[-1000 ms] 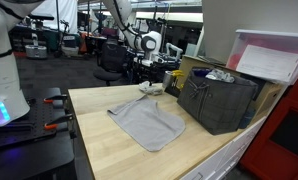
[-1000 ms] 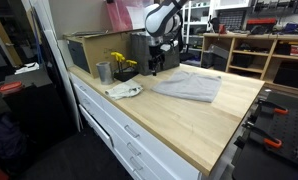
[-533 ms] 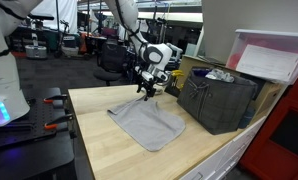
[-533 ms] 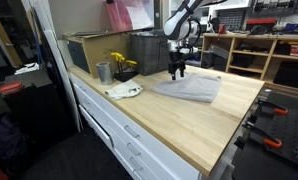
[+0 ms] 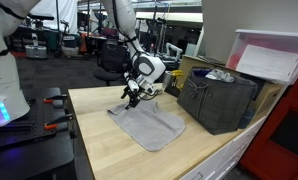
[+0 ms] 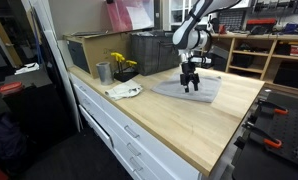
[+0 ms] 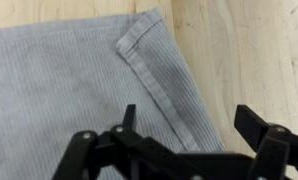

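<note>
Even, bright indoor light with soft shadows; both exterior views small and grainy, wrist view slightly blurred.

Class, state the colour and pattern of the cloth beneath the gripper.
Grey cloth with fine ribbed stripes; the wrist view shows it best.

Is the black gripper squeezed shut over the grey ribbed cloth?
No, the wrist view shows the black gripper with fingers spread wide apart above the grey ribbed cloth.
</note>
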{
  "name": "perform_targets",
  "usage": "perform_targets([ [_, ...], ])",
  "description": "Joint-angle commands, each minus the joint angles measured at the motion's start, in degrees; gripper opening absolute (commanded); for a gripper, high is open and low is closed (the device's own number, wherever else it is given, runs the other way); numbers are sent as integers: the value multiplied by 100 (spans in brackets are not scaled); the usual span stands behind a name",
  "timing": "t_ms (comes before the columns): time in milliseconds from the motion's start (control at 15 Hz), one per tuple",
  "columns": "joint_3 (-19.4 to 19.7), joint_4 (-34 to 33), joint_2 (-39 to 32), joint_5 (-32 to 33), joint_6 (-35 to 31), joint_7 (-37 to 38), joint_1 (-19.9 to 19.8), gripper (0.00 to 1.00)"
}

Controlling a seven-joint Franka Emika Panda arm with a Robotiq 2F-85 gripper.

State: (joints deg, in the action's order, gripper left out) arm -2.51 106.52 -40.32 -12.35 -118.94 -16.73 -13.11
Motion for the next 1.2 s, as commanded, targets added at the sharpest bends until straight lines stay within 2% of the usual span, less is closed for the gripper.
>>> perform_targets([
  [0,-84,854,334,-329,-146,-163,-75,100],
  [400,-182,1609,498,-867,-225,-323,-115,100],
  [933,-487,2185,1495,-1597,167,-1250,-87,100],
  [1133,-414,2304,1746,-1530,184,-1262,118,100],
])
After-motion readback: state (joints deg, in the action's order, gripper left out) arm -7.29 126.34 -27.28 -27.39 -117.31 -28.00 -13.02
